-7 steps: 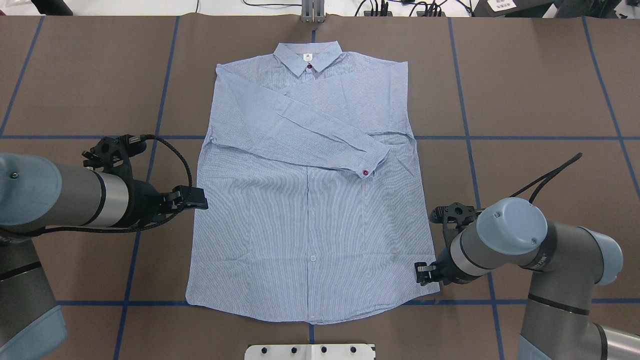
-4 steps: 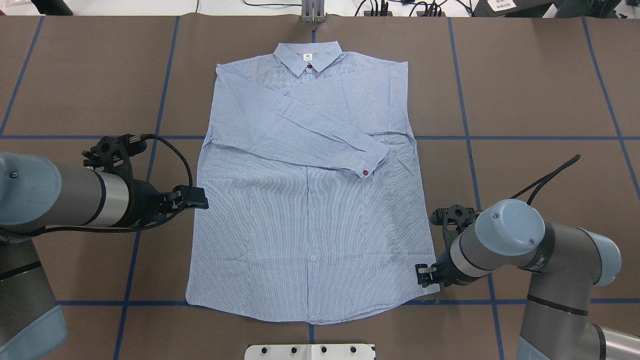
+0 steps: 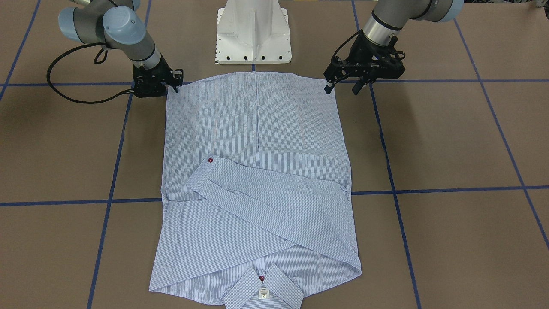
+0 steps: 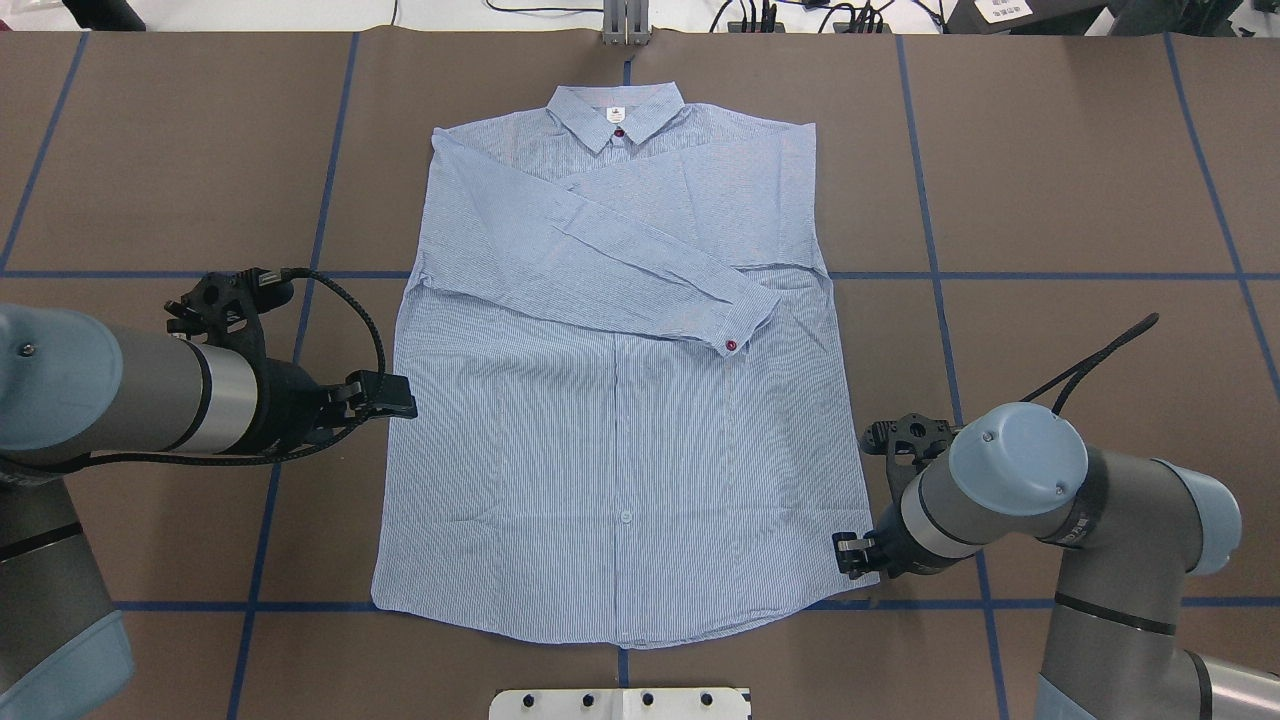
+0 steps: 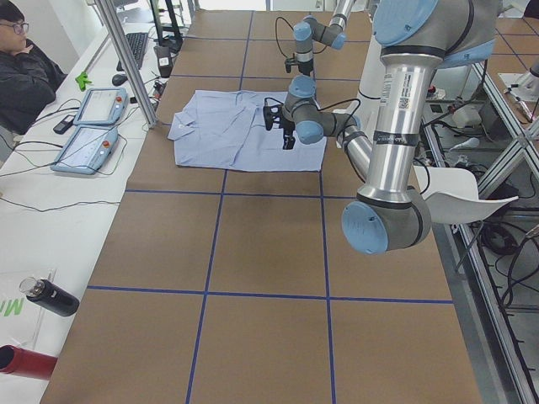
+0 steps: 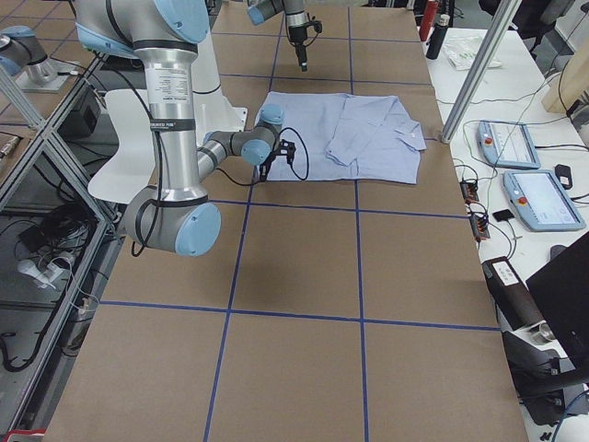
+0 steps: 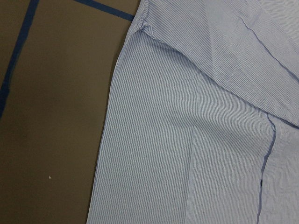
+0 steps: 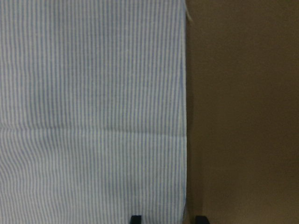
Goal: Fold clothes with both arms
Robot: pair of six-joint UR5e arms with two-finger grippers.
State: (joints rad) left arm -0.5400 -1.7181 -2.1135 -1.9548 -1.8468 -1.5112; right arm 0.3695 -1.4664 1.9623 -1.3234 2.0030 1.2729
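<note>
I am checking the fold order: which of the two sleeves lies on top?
The sleeve from the shoulder on the robot's left side: it crosses the shirt diagonally, red cuff button showing, and covers the other sleeve.

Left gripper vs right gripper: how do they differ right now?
Height: the left gripper hangs clear above the table; the right gripper is down at the fabric.
Place: the left gripper is off the left side edge of the shirt; the right gripper is at the right hem corner, fingertips straddling the edge.
Shared: both are open, and neither is gripping cloth.
</note>
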